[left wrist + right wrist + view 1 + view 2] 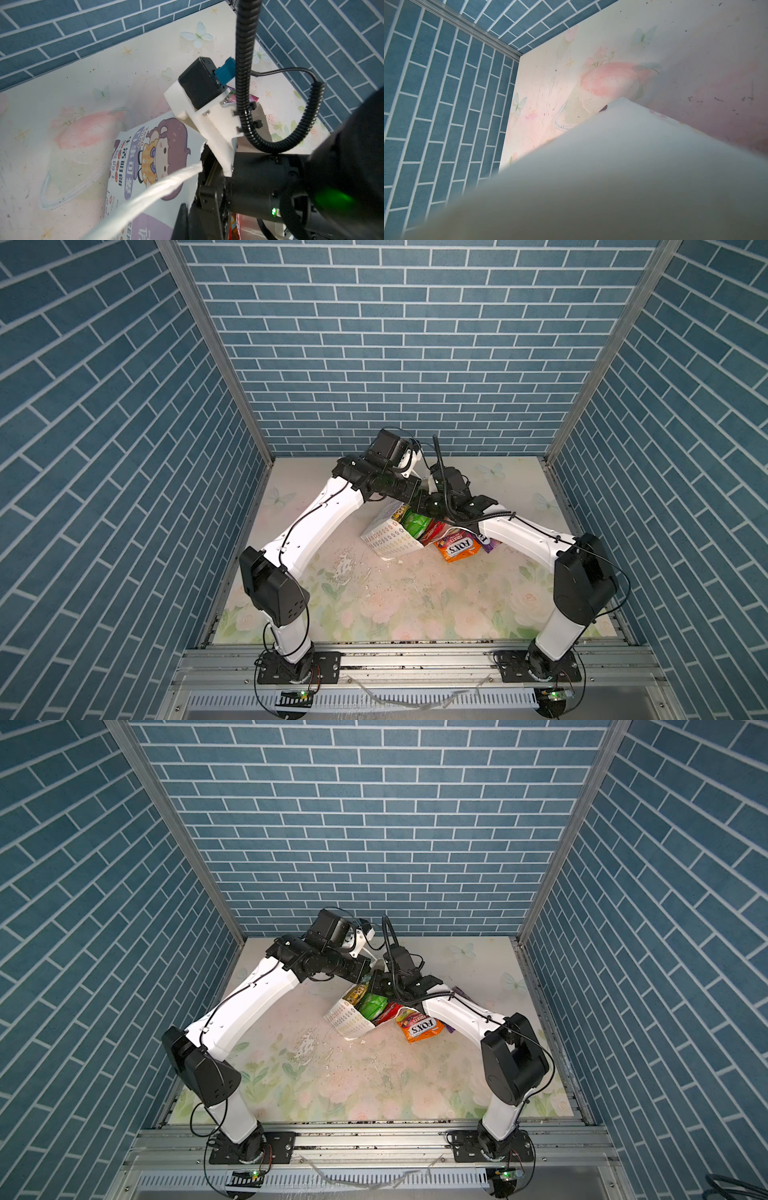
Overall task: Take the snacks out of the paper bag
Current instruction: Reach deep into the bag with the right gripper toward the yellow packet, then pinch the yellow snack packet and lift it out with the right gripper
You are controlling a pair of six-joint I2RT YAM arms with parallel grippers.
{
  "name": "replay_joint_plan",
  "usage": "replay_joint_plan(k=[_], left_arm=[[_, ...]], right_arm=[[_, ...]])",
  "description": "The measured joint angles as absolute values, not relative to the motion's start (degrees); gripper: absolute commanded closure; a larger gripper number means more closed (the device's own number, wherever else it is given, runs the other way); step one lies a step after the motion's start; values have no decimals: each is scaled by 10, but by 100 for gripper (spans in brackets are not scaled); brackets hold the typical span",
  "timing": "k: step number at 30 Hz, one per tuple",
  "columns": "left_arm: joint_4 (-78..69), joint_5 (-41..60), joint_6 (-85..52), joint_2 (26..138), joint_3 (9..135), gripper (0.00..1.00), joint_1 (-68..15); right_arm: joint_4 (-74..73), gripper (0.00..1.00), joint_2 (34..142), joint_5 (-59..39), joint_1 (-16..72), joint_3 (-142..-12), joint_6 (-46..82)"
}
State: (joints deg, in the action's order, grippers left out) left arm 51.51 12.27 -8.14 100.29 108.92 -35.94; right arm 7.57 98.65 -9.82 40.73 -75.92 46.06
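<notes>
The white paper bag lies tilted on the table with its mouth towards the right arm. Inside the mouth show a yellow packet, a green packet and a red packet. An orange FOX'S packet and a purple packet lie on the table just outside. My left gripper is shut on the bag's upper torn edge, by the cartoon face. My right gripper reaches into the bag's mouth; its jaws are hidden, and white paper covers the lower part of the right wrist view.
The floral table carries white scuff marks in front of the bag. Blue brick walls close three sides and a metal rail runs along the front. The bag's white cord handle hangs across the left wrist view.
</notes>
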Motion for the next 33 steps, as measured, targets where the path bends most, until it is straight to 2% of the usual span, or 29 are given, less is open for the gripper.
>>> replay_joint_plan(k=[33], left_arm=[[513, 103, -71, 1000, 1089, 100, -351]], right_arm=[[60, 100, 836, -102, 375, -693, 385]])
